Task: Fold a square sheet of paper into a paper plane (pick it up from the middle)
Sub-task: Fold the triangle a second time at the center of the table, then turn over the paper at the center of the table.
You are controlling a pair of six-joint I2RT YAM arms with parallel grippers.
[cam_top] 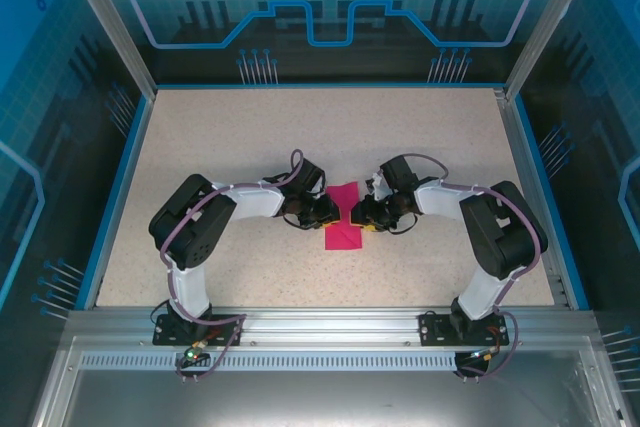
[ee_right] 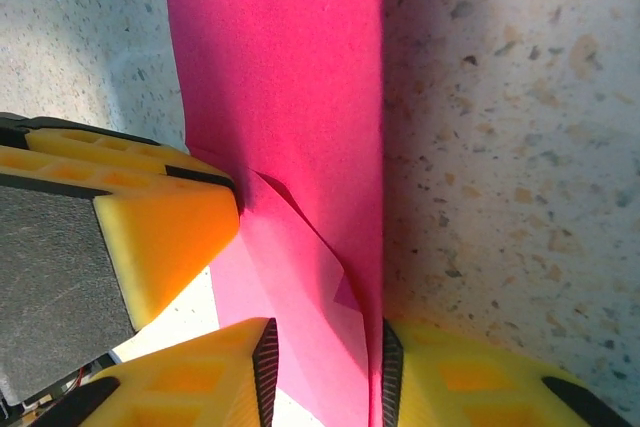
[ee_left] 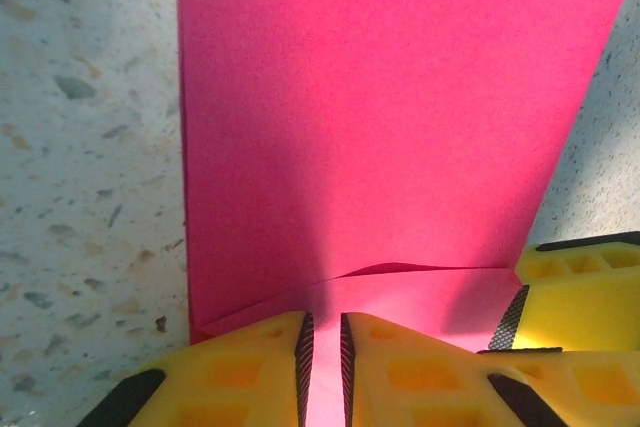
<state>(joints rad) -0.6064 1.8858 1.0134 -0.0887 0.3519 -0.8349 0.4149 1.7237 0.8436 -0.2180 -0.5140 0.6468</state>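
1. The top view gives the whole layout. The paper lies on the table at the centre of the frame as a narrow upright strip. The left claw is at its left edge and the right claw at its right edge, facing each other across it.
2. The left wrist view adds folds that the top view does not show. A shallow crease crosses the lower part of the frame, with a lighter flap below it, just above the yellow fingers.
3. The right wrist view adds a small pointed flap folded over at lower centre, lying on the pink band.
4. Each wrist view catches a finger of the other claw. One sits at the lower right of the left wrist view. The other is at the left of the right wrist view, its tip meeting the paper's left edge.
5. In the top view the wrists cover the fingertips and the paper's side edges at mid-height. Both wrist views cut the paper off at the top, so its full outline is hard to make out.
6. The left claw's pads are nearly together, leaving a thin slit, and the lighter flap runs into that slit. It does not pinch the paper.
7. The right claw's pads stand part way apart, and the pink band fills the gap between them. The right-hand pad lies against the band's edge. I cannot tell whether it actually grips.
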